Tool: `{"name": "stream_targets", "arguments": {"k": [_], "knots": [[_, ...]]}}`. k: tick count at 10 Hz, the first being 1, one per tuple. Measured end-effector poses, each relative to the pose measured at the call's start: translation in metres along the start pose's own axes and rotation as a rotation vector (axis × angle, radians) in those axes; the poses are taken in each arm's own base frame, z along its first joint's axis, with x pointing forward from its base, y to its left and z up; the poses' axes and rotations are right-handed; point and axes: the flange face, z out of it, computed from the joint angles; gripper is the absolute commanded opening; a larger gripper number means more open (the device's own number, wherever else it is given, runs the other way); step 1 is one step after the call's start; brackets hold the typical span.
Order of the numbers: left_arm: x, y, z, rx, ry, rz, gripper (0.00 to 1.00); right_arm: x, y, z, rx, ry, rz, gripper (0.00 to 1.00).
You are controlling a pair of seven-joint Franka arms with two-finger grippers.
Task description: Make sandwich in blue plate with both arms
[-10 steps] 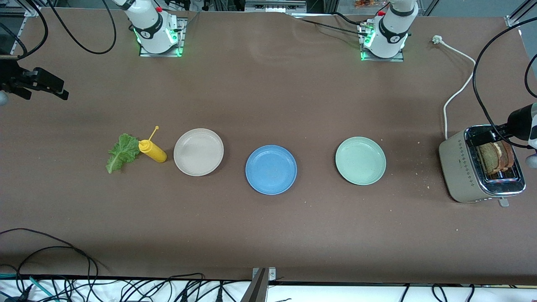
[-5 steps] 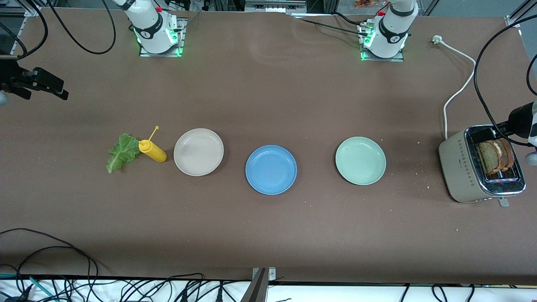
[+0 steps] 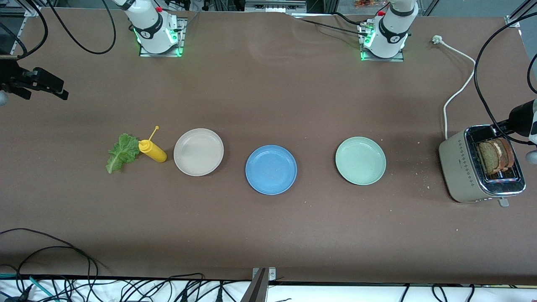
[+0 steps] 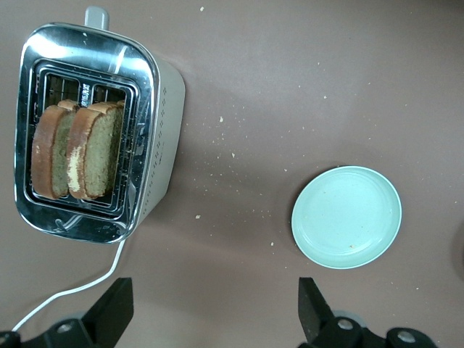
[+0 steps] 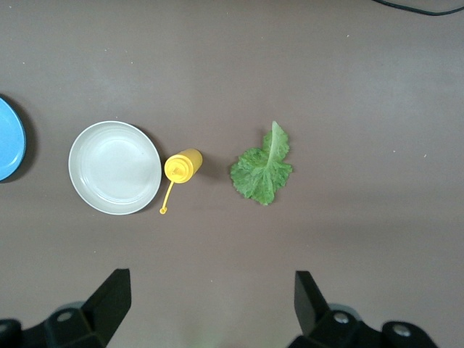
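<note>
Two toast slices (image 4: 76,151) upright in toaster (image 3: 459,167), ready for lifting; blue plate (image 3: 271,169) bare. Left gripper (image 4: 210,319) spread wide above toaster; right gripper (image 5: 206,312) spread, empty, above lettuce (image 5: 262,168).

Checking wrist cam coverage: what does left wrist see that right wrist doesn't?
Left wrist only: the toaster with two toast slices in its slots, its white cord, the pale green plate, and the open left hand.

Right wrist only: the lettuce leaf, the yellow bottle, the beige plate, an edge of the blue plate, and the open right hand.

Shared: only the brown table.
</note>
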Motion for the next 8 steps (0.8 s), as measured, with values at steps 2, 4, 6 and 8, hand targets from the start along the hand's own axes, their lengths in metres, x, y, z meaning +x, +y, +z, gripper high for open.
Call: {"name": "stream_targets", "arguments": {"k": [2, 4, 6, 8], "knots": [[-0.0001, -0.0001, 0.0006, 0.001, -0.002, 0.000, 1.00, 0.0000, 0.0000, -0.0001, 0.000, 0.000, 0.000, 1.00], [0.0011, -0.0041, 0.0020, 0.020, -0.002, -0.006, 1.00, 0.0000, 0.0000, -0.0001, 0.000, 0.001, 0.000, 1.00], [-0.0008, -0.0034, 0.0002, 0.039, 0.004, 0.005, 1.00, 0.0000, 0.0000, -0.0001, 0.000, 0.001, 0.000, 1.00], [-0.0018, -0.0002, 0.0001, 0.047, 0.005, 0.009, 1.00, 0.0000, 0.0000, -0.0001, 0.000, 0.001, 0.000, 1.00]]}}
